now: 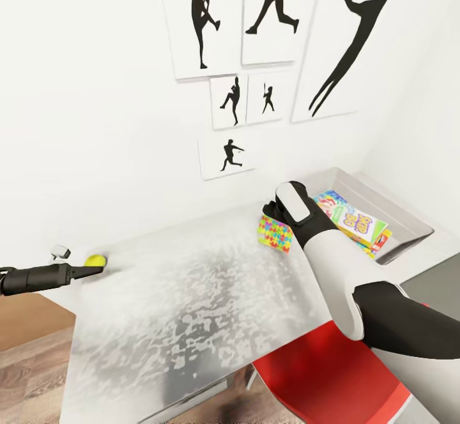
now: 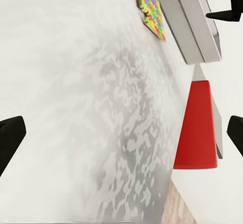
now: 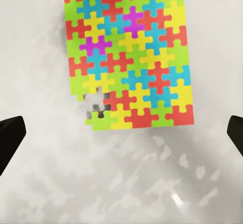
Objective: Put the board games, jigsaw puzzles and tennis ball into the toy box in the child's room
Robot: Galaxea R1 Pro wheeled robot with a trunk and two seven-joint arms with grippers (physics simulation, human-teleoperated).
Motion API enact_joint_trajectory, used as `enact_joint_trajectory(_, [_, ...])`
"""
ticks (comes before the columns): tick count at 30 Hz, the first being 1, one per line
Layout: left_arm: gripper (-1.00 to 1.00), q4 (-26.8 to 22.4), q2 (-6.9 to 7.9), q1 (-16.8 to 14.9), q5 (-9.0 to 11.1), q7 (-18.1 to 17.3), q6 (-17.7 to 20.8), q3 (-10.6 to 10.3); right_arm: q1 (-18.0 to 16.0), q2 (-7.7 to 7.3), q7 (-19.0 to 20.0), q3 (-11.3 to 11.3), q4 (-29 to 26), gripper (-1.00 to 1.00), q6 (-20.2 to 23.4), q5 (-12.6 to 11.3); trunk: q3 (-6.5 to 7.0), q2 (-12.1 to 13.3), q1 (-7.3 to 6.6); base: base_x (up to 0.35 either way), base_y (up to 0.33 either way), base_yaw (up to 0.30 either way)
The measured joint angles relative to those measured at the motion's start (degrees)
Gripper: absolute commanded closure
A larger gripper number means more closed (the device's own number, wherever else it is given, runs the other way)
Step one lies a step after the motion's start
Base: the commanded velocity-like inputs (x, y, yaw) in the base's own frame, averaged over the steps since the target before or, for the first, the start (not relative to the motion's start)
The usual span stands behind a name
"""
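A tennis ball (image 1: 96, 260) lies at the table's (image 1: 191, 309) far left edge by the wall. My left gripper (image 1: 92, 271) reaches in level from the left, its tip just beside the ball; the left wrist view shows it open (image 2: 121, 138) with nothing between the fingers. A jigsaw puzzle (image 1: 276, 232) (image 3: 129, 57) (image 2: 152, 8) lies flat near the toy box (image 1: 409, 223) (image 2: 195, 21). My right gripper (image 1: 271, 214) (image 3: 121, 135) hovers open over the puzzle. A "SKIP BO" board game (image 1: 361, 223) rests in the toy box on other colourful flat boxes.
A red chair (image 1: 332, 373) (image 2: 197, 127) stands tucked under the table's front edge below my right arm. A small white-grey object (image 1: 61, 251) sits by the wall left of the ball. Silhouette sports pictures (image 1: 268, 60) hang on the wall behind the table.
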Motion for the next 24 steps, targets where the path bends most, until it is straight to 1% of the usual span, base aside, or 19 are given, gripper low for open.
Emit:
enact_joint_trajectory(9, [-1.0,0.0,1.43,0.0,0.08,0.0,0.01,-0.01,0.0,0.02,0.0,0.0,0.0,-1.0,0.0,0.0,-0.83,0.0,0.0,0.0,0.0,0.0])
enact_joint_trajectory(24, [-1.0,0.0,2.23,0.0,0.09,0.0,0.01,-0.07,0.0,0.04,0.0,0.0,-0.07,-1.0,0.0,0.0,-2.22,0.0,0.0,0.0,0.0,0.0])
